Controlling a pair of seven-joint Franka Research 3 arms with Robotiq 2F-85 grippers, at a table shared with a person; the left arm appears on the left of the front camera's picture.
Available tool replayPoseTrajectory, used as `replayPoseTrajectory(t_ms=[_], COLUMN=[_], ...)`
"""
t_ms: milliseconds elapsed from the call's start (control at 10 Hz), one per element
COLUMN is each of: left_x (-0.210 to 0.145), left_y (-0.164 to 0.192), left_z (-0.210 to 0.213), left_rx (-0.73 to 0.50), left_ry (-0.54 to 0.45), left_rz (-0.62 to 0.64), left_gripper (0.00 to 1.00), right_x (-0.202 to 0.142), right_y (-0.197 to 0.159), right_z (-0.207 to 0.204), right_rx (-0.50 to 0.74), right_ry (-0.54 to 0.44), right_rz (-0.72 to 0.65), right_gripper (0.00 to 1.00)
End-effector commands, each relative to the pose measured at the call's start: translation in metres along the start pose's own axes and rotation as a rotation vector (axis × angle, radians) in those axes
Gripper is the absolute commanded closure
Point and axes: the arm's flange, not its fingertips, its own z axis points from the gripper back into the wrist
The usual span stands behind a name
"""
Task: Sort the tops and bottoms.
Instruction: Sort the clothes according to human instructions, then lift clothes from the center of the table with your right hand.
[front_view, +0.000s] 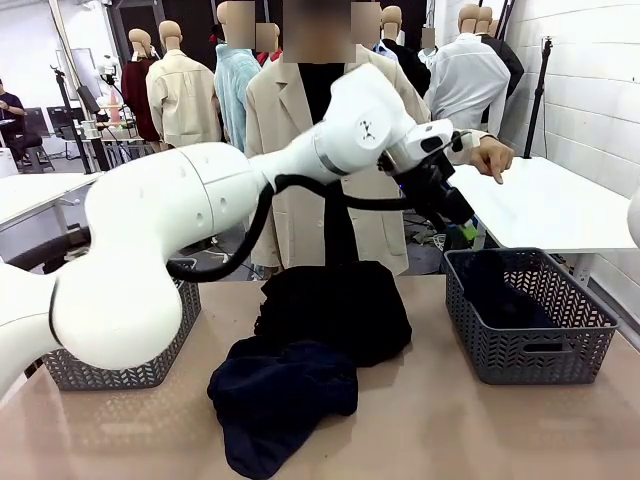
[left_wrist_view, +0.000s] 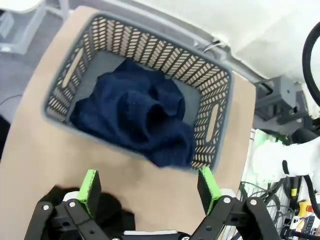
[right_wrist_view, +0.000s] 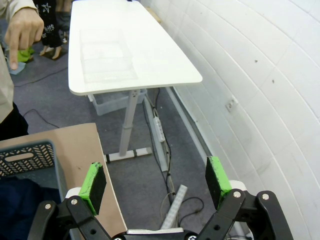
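Step in hand: drop-off at right basket (front_view: 530, 365). Left arm reaching across the middle. Left gripper (left_wrist_view: 150, 186) poised above that basket, green pads (left_wrist_view: 90, 186) spread wide, nothing between them.

Below it: navy piece (left_wrist_view: 140, 120), crumpled, in the basket. Hiding a stretch of one rim in the wrist view; draped over it or merely in front of it, cannot tell. Top or bottom, cannot tell from the folds either.

Right gripper (right_wrist_view: 156, 182): jaws wide, empty, hanging past the table's right edge, a corner of the right basket just beside it, aimed toward a white desk (right_wrist_view: 125, 45).

Left to sort on table (front_view: 480, 430): black piece (front_view: 345, 305) at centre, touching a navy heap (front_view: 285, 395) nearer the robot. Left basket (front_view: 120, 365) behind the left arm's bulk, contents hidden. Person's hand (front_view: 492, 155) held out beyond the right basket, index finger pointing down, apart from the gripper.

Judged progress: one piece at the right basket, at least two more to go.

Next move, as judged: lift clear of the basket without snagging the navy piece, swing back to centre, come down on one piece only. Needed: a shallow pinch on a raised fold of the upper layer. With black and navy pressed together, risk of dragging both on a deep grab. Worth a look at the basket rim afterwards for overhang.
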Motion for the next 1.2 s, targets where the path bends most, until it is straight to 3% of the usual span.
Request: replayPoseTrajectory(t_ms=[0,300,400,500,800,900,1100], left_x=[-0.060,-0.089,-0.090,-0.010,-0.010,-0.013,-0.074], left_y=[-0.042,-0.052,-0.051,-0.019,-0.019,-0.021,-0.012], left_z=[0.030,0.058,0.059,0.053,0.053,0.055,0.133], left_rx=[0.119,0.202,0.206,0.155,0.155,0.170,0.349], left_ry=[0.088,0.300,0.286,0.229,0.229,0.255,0.268], left_rz=[0.032,0.144,0.164,0.102,0.102,0.127,0.249], left_gripper=[0.00,0.00,0.00,0.00,0.00,0.00,0.00], right_x=[0.000,0.000,0.000,0.000,0.000,0.000,0.000], right_y=[0.000,0.000,0.000,0.000,0.000,0.000,0.000], right_z=[0.000,0.000,0.000,0.000,0.000,0.000,0.000], right_rx=[-0.001,-0.001,-0.001,-0.001,-0.001,-0.001,-0.001], right_ry=[-0.004,-0.004,-0.004,-0.004,-0.004,-0.004,-0.004], right_rz=[0.001,0.001,0.001,0.001,0.001,0.001,0.001], right_gripper=[0.00,0.00,0.00,0.00,0.00,0.00,0.00])
